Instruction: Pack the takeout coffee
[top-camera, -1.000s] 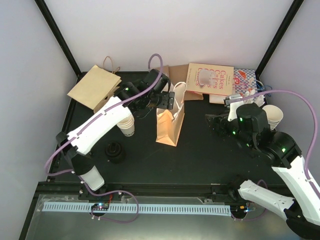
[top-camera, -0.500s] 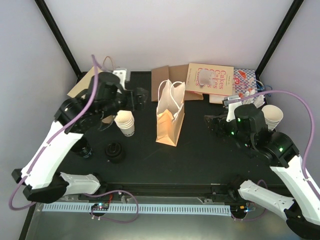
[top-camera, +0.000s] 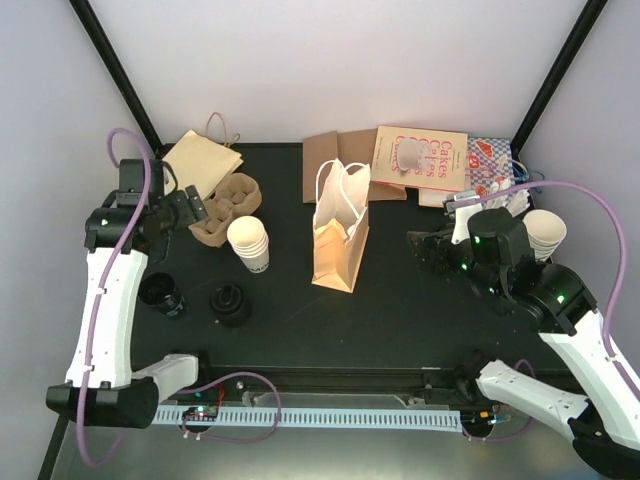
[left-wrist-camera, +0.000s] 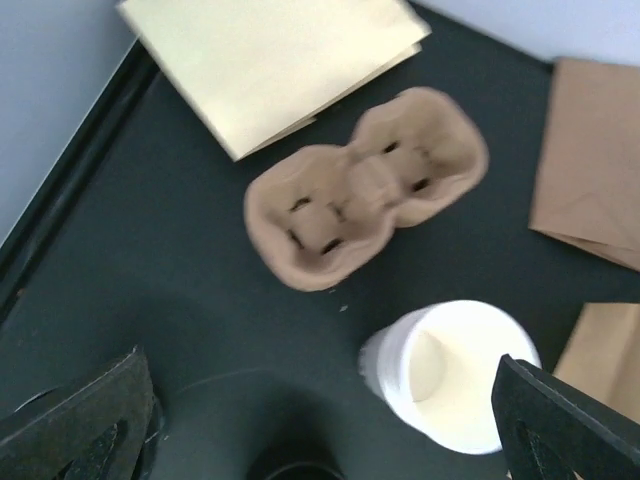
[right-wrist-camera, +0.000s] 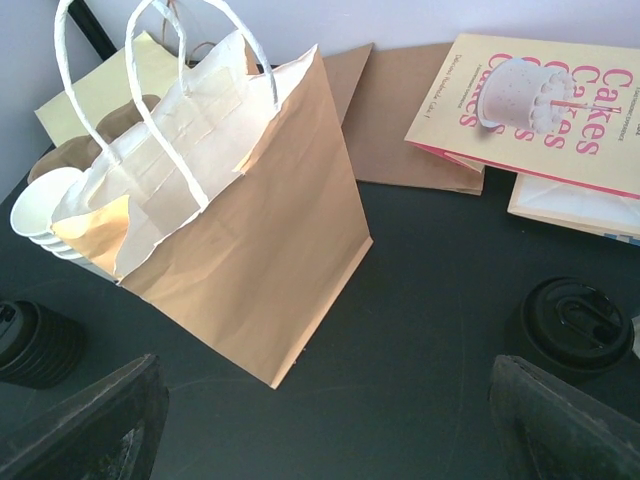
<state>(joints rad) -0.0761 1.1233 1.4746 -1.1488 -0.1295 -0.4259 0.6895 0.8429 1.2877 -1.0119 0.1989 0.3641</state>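
The tan paper bag (top-camera: 338, 240) stands open in the middle of the table, white handles up; it also fills the left of the right wrist view (right-wrist-camera: 250, 250). A round black lid (right-wrist-camera: 575, 320) with a sip hole sits to its right; I cannot tell whether a cup is under it. My left gripper (top-camera: 190, 210) hangs open at the far left, above the brown pulp cup tray (left-wrist-camera: 365, 190) and a stack of lidless white cups (left-wrist-camera: 455, 370). My right gripper (top-camera: 422, 246) is open over bare table right of the bag, holding nothing.
Black lids are stacked at the front left (top-camera: 230, 305), with another black round piece (top-camera: 162, 293) beside them. A second white cup stack (top-camera: 545, 232) stands at the right. Flat paper bags (top-camera: 200, 160) and books (top-camera: 420, 158) lie along the back.
My left arm has swung away from the bag's mouth to the far left, uncovering the cup tray. The bag stays standing open. The right arm has barely moved.
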